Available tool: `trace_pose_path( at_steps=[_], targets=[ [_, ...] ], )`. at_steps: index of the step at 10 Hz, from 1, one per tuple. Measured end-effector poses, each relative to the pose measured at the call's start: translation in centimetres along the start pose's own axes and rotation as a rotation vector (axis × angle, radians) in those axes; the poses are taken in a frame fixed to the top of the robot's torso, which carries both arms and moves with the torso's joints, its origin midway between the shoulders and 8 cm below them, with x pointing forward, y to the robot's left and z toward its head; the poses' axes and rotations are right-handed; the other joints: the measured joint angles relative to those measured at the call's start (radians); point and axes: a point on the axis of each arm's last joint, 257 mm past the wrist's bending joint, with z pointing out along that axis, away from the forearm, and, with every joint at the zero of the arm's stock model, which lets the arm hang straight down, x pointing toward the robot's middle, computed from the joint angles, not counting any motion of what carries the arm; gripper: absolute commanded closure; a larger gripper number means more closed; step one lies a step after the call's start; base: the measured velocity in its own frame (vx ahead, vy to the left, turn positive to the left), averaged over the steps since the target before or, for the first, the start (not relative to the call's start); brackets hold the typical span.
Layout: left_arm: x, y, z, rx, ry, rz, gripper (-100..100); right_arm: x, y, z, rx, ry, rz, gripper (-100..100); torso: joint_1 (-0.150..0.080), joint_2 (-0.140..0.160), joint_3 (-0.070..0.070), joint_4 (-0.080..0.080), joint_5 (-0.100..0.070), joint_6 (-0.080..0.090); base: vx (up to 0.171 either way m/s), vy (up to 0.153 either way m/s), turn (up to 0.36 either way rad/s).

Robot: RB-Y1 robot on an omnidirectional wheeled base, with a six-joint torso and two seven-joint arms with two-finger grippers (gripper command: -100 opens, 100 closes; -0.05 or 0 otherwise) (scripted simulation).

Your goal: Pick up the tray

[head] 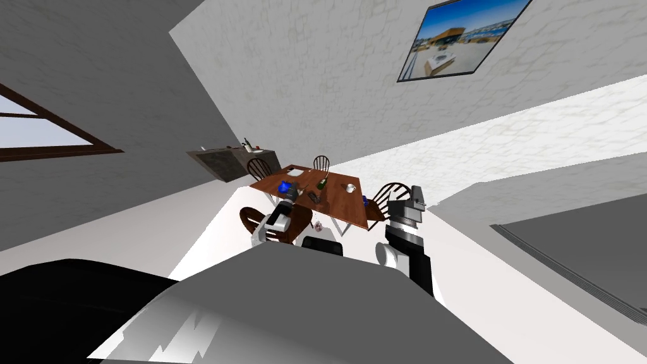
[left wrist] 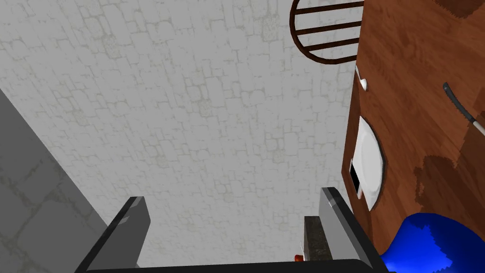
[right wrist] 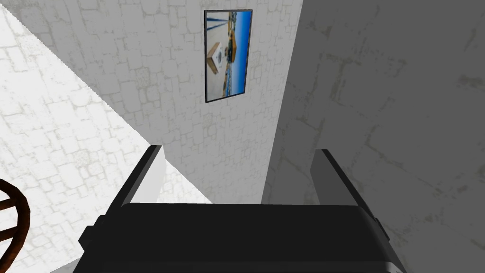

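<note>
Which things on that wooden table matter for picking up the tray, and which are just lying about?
For the job: flat white rounded tray; open left gripper; brown wooden table.
Lying about: blue rounded object; green bottle; white cup; dark-handled utensil.

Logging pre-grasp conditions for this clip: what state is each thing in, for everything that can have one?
Flat white tray: lying on the brown wooden table, ungrasped.
Green bottle: lying on its side.
White cup: seems upright.
Left end effector: open, empty, short of the tray.
Right end effector: open, empty.
</note>
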Motion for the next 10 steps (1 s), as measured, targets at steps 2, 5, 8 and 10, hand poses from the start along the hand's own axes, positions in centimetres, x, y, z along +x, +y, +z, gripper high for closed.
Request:
trace_pose_path(
  at_steps=[2,5,8,10],
  targets=[
    [0.6,2.5,0.2,-0.056,0.011,0.010,-100,0.0,0.0,0.0,0.000,0.000,0.000,0,0.000,0.001,0.000,0.000,0.000,0.000,0.015,0.004,-0.080],
    [1.7,5.9,1.0,-0.145,0.031,0.029,-100,0.0,0.0,0.0,0.000,0.000,0.000,0,0.000,0.001,0.000,0.000,0.000,0.000,0.013,0.003,-0.079],
    [2.7,9.1,1.4,-0.238,0.053,0.055,-100,0.0,0.0,0.0,0.000,0.000,0.000,0,0.000,0.001,0.000,0.000,0.000,0.000,0.012,0.005,-0.075],
    [3.0,11.9,1.3,-0.319,0.073,0.083,-100,0.0,0.0,0.0,0.000,0.000,0.000,0,0.000,0.000,0.000,0.000,0.000,0.000,0.019,0.006,-0.097]
  ],
)
